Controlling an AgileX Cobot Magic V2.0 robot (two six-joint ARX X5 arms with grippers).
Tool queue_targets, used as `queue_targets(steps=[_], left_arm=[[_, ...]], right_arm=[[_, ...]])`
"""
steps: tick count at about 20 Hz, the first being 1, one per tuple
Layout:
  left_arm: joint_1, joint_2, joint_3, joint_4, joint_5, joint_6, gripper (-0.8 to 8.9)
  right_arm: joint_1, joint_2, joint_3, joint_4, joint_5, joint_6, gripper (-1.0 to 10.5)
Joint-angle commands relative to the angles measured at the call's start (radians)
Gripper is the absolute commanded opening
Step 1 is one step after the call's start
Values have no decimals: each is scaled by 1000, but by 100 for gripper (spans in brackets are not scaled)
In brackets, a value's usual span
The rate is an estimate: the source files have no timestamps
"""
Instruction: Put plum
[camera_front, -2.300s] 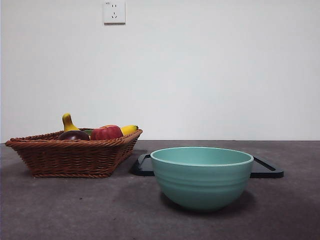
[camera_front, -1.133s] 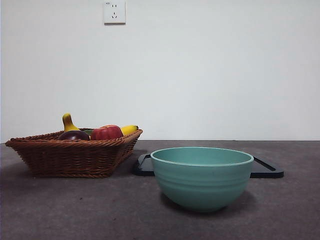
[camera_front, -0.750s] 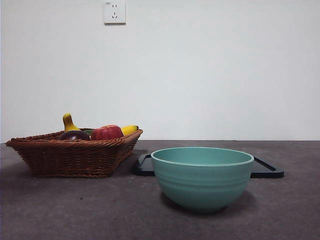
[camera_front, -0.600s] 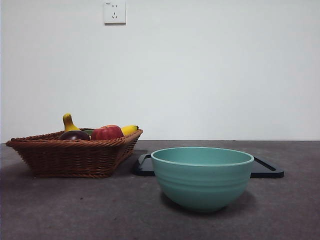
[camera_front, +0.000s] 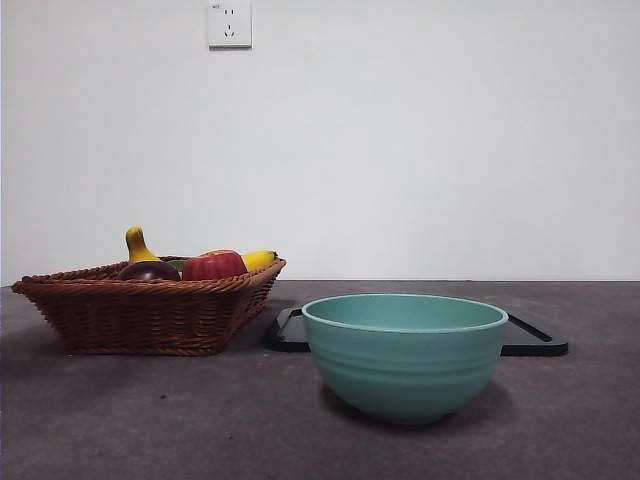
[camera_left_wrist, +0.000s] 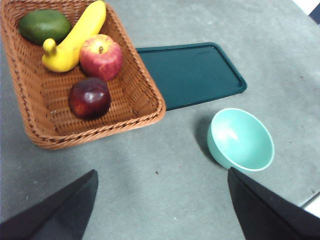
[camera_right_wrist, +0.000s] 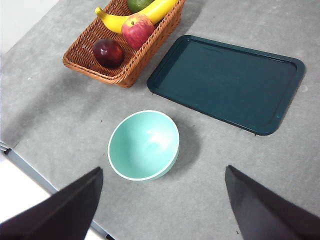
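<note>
Grey worktop (camera_front: 150, 420) runs back to a plain white wall with a socket (camera_front: 229, 23) high up. On that worktop sits a brown woven basket (camera_left_wrist: 145, 107), and the small, shiny, dark purple plum (camera_left_wrist: 89, 98) lies inside it, at the end nearest the left arm. Being round, the plum has no long side, so it can be picked up from any way round.

Just beside the plum is a red apple (camera_left_wrist: 101, 56), a little apart from it, I think. Behind the apple lie a yellow banana (camera_left_wrist: 75, 37) and a green round fruit (camera_left_wrist: 44, 25).

The left claw (camera_left_wrist: 162, 210) hangs high over the bare worktop, near the basket's closest edge. Its two black jaws are spread wide and hold nothing. The plum lies ahead of it and down, so this arm looks like the nearer one.

The right claw (camera_right_wrist: 162, 210) is also wide open and empty, high above a light green bowl (camera_right_wrist: 144, 145). A dark green flat tray (camera_right_wrist: 227, 82) lies next to the basket, farther off than the bowl. The plum is well apart from this claw.
</note>
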Motion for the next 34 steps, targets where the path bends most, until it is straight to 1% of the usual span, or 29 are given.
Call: queue_targets(steps=[1,4,14,20,25,28,34], left_arm=[[-2,59,34,40,-16,-26,411],[-18,155,78,89,-40,-29,409],[-145,604,309,133,-253,-28,406],[-187,828,354,216,-331,-25,407],[-198,974,354,294,-353,-25,407],[-198,1040,354,319,-402,-24,407],[-204,1120,354,368,-406,-25,407]], right_arm=[[4,8,21,7,-1,11,392],[4,8,21,7,-1,11,392],[4,8,21,8,0,18,392],[4,8,21,8,0,17,392],[4,8,21,8,0,17,392],[4,8,21,8,0,17,392],[4,8,21,8,0,17,392]])
